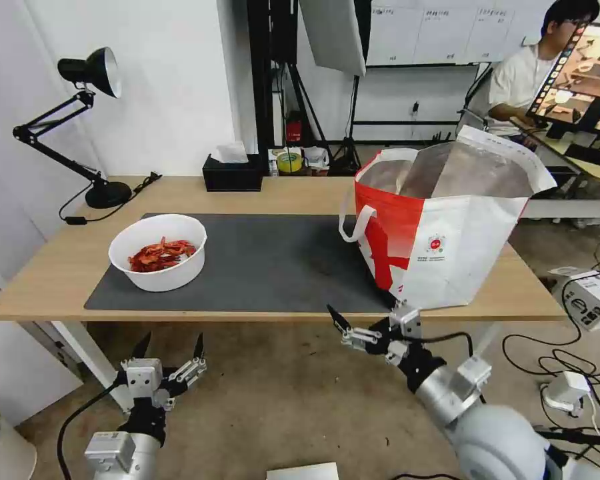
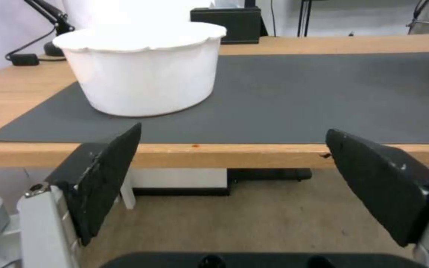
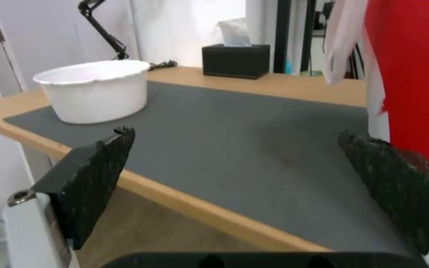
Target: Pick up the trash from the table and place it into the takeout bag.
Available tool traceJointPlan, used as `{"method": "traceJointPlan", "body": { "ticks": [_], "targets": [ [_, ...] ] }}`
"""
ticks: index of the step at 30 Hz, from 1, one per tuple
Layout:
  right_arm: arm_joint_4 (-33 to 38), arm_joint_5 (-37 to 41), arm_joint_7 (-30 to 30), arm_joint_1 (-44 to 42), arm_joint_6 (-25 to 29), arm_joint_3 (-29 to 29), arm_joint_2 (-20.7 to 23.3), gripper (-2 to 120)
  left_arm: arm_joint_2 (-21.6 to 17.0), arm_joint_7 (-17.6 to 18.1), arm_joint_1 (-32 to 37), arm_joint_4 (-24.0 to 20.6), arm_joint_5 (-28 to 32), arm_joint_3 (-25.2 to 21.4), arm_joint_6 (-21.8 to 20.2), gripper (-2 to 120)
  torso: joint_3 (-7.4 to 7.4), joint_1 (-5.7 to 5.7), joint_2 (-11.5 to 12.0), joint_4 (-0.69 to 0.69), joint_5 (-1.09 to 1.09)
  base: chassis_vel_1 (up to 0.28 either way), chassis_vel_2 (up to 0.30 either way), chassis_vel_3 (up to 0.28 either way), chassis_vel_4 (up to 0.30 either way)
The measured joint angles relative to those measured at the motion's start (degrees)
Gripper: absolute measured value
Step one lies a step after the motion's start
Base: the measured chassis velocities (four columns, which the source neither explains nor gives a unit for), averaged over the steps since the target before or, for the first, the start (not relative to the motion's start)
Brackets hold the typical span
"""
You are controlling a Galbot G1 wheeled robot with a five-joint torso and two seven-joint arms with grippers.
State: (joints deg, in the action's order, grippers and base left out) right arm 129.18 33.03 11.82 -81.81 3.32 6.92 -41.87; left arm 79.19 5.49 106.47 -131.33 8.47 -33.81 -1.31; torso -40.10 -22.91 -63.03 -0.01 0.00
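Observation:
The trash on show is a white bowl (image 1: 158,252) of red shells, standing on the left end of the dark grey mat (image 1: 267,267) on the light-wood table (image 1: 60,267). At the table's right end the takeout bag (image 1: 447,227) stands upright and open, its foil lining showing. Both grippers are held at the front edge, a little above table-top height. My left gripper (image 1: 170,347) is open and empty, in front of the bowl (image 2: 140,67). My right gripper (image 1: 363,320), also open and empty, sits above the table edge by the bag's (image 3: 408,74) near corner, and the bowl (image 3: 95,89) lies farther off.
A black desk lamp (image 1: 87,120) stands at the table's back left and a black tissue box (image 1: 232,175) at the back middle. A white table leg (image 1: 87,353) is close to my left arm. Cables and a white box (image 1: 593,297) lie on the floor at right.

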Motion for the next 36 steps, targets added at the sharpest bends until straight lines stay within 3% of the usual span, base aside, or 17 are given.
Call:
{"method": "traceJointPlan", "body": {
  "ticks": [9,36],
  "targets": [
    [-1.55,-3.51,0.66,-3.06,0.98,-0.21,-1.69,100,0.27,0.0,-0.25,0.91,0.01,0.46,0.21,100,0.0,0.0,0.0,0.0,0.0,0.0,0.0,0.0,0.0],
    [-5.05,-6.75,4.2,-1.23,2.87,-2.98,-3.58,100,-0.36,-0.01,-1.13,2.02,0.23,0.57,0.23,100,0.0,0.0,0.0,0.01,0.0,0.0,0.0,0.0,0.0]
  ]
}}
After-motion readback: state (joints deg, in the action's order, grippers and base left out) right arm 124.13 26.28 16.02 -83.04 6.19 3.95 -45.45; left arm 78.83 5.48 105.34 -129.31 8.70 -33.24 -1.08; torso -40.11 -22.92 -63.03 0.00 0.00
